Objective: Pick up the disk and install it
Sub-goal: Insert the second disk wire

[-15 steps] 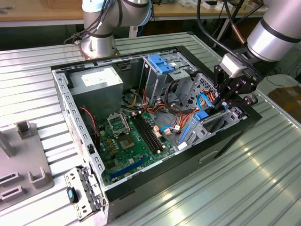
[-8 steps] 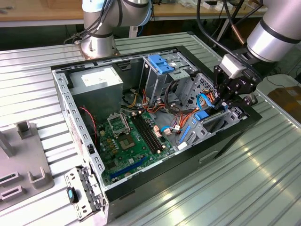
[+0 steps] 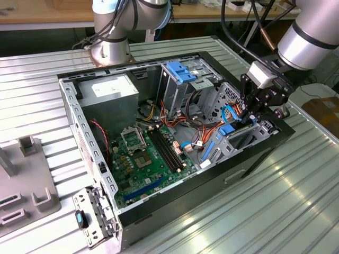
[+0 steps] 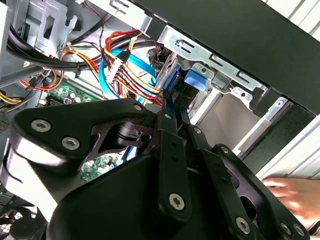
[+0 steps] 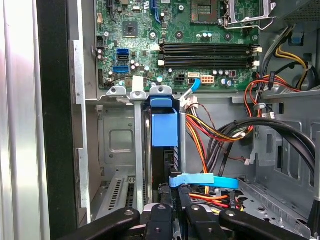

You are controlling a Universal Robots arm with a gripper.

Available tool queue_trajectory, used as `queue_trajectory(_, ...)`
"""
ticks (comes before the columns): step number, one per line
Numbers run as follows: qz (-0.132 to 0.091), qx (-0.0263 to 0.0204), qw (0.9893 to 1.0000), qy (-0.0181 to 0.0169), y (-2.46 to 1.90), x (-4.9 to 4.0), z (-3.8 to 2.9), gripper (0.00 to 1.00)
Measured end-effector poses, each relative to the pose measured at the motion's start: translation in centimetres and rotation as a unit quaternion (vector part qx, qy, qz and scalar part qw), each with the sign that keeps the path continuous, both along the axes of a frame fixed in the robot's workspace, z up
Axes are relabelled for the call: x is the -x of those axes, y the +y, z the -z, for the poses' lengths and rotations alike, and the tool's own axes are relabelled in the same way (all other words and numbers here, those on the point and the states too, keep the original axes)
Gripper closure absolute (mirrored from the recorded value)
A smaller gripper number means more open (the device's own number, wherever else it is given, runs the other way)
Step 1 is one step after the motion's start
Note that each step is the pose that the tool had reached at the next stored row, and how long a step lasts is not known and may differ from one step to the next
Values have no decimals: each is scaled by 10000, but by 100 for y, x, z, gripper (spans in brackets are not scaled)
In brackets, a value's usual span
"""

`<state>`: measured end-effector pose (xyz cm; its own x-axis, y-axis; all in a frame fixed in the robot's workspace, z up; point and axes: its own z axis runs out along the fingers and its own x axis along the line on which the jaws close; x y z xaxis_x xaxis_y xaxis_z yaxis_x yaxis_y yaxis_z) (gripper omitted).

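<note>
Disk sat on edge in case's drive bay, near front edge.
Gripper jaws clamped its edge; seating looked unfinished.

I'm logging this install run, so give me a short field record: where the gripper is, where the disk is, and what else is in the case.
gripper: over the drive cage at the case's front end, on the exterior view's right
disk: standing on edge in the cage slot, blue rail showing
grip: fingers close at the disk's edge; contact unclear
motherboard: green, on the case floor
hand: beside the case
</note>
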<state>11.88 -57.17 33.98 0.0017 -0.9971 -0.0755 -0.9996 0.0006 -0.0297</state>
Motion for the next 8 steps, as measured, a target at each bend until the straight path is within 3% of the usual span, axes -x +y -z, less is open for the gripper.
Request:
queue_trajectory(2, 0, -2, 10000, 0, 0, 0, 2, 82)
queue_trajectory(3, 0, -1, 10000, 0, 0, 0, 1, 64)
queue_trajectory(4, 0, -1, 10000, 0, 0, 0, -55, 58)
queue_trajectory(6, 0, 0, 10000, 0, 1, 0, -132, 58)
queue_trajectory(8, 0, 0, 10000, -6, 9, 0, -273, 58)
